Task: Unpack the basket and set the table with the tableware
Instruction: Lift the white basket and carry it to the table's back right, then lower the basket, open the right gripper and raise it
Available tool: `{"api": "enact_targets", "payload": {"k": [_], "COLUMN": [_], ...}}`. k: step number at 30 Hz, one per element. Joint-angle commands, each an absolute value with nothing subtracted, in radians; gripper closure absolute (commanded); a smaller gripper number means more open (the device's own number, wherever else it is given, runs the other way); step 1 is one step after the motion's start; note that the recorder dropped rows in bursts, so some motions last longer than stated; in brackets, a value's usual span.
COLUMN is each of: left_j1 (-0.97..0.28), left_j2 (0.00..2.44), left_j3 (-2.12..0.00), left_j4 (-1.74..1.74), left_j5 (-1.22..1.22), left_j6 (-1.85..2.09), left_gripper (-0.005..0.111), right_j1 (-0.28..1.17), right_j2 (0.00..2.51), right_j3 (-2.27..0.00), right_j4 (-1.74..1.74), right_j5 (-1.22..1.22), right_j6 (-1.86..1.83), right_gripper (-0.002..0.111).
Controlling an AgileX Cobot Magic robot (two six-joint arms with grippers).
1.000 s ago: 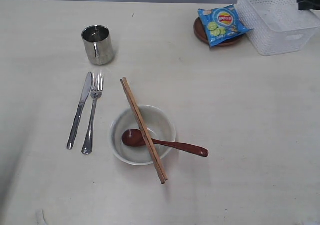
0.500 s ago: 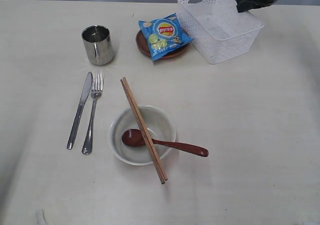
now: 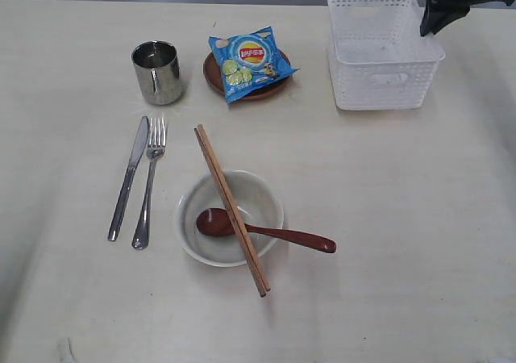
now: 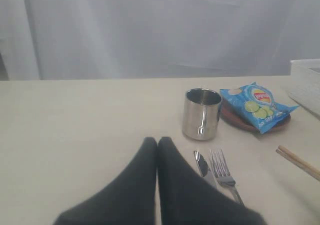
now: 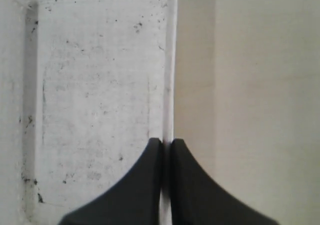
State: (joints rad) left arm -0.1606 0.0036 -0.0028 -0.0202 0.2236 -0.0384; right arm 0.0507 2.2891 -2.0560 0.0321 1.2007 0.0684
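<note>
Basket point(image 3: 379, 89) stood upright on the tabletop point(image 3: 403, 234), at 1 o'clock from the bowl point(image 3: 187, 206) in the exterior view, and looked empty

Right fingers point(image 5: 135, 185) were clamped on its thin top rim partway along the basket's 3 o'clock wall, one inside the wall, one outside. Left fingers point(image 4: 135, 185) were pressed together on nothing, well above the tabletop

My read on handling:
- basket is light, thin lattice plastic; a one-wall pinch will let it flex and swing, so fine for sliding, poor for a level lift
- cut-out handle point(image 3: 389, 78) on its 6 o'clock wall looks the stiffer hold
- plate point(image 3: 210, 71) at 12 o'clock from the bowl sat under the snack bag point(image 3: 248, 61); rigid, take it by the exposed edge
- chopsticks point(image 3: 231, 208) lay loose across the bowl rim, spoon point(image 3: 286, 235) had its head inside and its handle out at 4 o'clock; both light, easy to knock off
- cup point(image 3: 158, 72) is smooth steel, likely slippery; grip across the wall
</note>
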Motion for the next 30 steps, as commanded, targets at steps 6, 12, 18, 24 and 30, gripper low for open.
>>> {"api": "enact_targets", "payload": {"k": [6, 12, 18, 24, 30], "left_j1": [-0.162, -0.162, -0.162, -0.162, -0.162], "left_j2": [0.0, 0.0, 0.0, 0.0, 0.0], "left_j3": [0.0, 0.0, 0.0, 0.0, 0.0], "left_j4": [-0.031, -0.031, -0.031, -0.031, -0.031], "left_j5": [0.213, 0.213, 0.213, 0.213, 0.213], "left_j6": [-0.038, -0.038, -0.038, -0.038, -0.038], "left_gripper": [0.107, 0.107, 0.107, 0.107, 0.107], "right_j1": [0.099, 0.119, 0.119, 0.119, 0.119], "right_j2": [2.285, 2.285, 2.254, 2.212, 2.207], "right_j3": [-1.894, -1.83, -1.83, -1.83, -1.83], "right_j4": [0.042, 0.042, 0.042, 0.044, 0.04], "right_j5": [1.16, 1.083, 1.106, 1.133, 1.182], "right_j6": [0.058, 0.045, 0.0, -0.022, 0.033], "right_gripper": [0.109, 0.109, 0.109, 0.109, 0.109]}}
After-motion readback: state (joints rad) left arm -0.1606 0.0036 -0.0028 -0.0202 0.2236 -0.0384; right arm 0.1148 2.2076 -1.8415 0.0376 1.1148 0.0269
